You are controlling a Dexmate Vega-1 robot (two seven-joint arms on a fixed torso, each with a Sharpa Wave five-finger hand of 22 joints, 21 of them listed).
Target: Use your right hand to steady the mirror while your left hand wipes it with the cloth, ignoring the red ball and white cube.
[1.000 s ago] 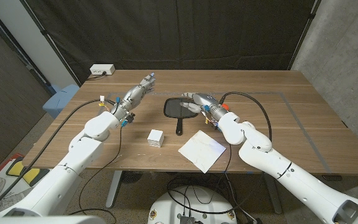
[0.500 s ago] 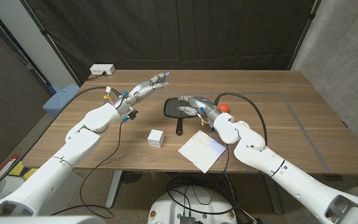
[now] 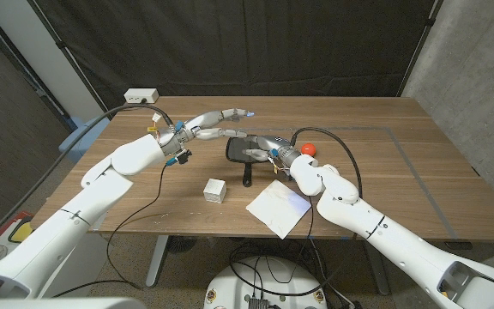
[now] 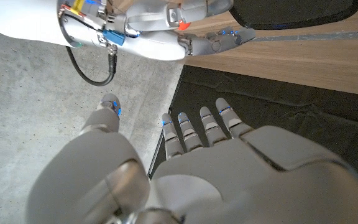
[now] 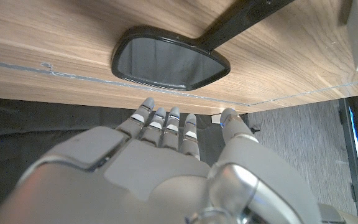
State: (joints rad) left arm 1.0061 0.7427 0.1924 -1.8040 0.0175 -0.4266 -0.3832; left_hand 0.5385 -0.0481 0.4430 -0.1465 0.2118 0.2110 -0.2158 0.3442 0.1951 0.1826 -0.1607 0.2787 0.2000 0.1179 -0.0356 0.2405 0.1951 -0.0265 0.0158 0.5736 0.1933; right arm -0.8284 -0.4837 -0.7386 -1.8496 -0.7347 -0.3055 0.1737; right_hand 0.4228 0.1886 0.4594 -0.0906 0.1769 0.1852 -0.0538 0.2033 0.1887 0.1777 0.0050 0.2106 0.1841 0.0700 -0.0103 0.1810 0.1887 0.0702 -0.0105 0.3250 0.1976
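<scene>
The mirror (image 3: 245, 151) lies mid-worktop (image 3: 401, 163), long axis 12 to 6, glass at 12, handle toward 6. The cube (image 3: 215, 190) sits at its 8 o'clock, the cloth (image 3: 279, 207) at 5, the ball (image 3: 310, 148) at 3. Since a second ago the left hand (image 3: 227, 115) has swung rightward over the mirror's far edge, fingers straight and apart, holding nothing. The right hand (image 3: 256, 146) stays over the glass, fingers extended; contact unclear.
</scene>
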